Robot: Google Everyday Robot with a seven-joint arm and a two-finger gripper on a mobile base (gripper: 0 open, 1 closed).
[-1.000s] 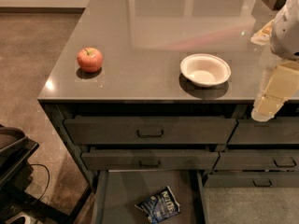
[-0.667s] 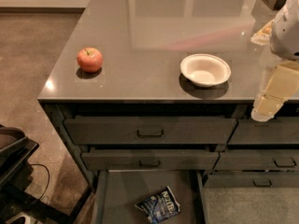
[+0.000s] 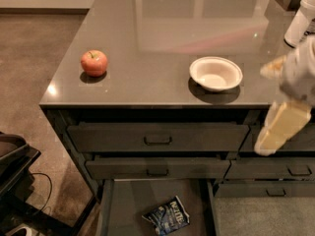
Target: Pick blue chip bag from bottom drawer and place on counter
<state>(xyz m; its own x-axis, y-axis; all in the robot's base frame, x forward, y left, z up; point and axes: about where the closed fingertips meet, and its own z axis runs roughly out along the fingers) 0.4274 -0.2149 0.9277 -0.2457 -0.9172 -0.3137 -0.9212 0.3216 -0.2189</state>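
Down in the bottom drawer, pulled open, deep, dark grey with a flat matte floor: blue chip bag, flat on that floor, slightly right of centre, close to the near edge of the view. Crinkled dark-blue foil with white lettering; long axis slantwise, near left to far right, one corner pointing far.

Above it, two shallower drawer fronts, shut, each with a slim bar handle.

On the glossy, reflective dark-grey tabletop: round red apple at the near left, shallow white bowl near the front edge to the right, well apart.

At the far right, off the tabletop's front edge, level with the upper drawers: end effector, white and cream, blurred; jaws wide apart.
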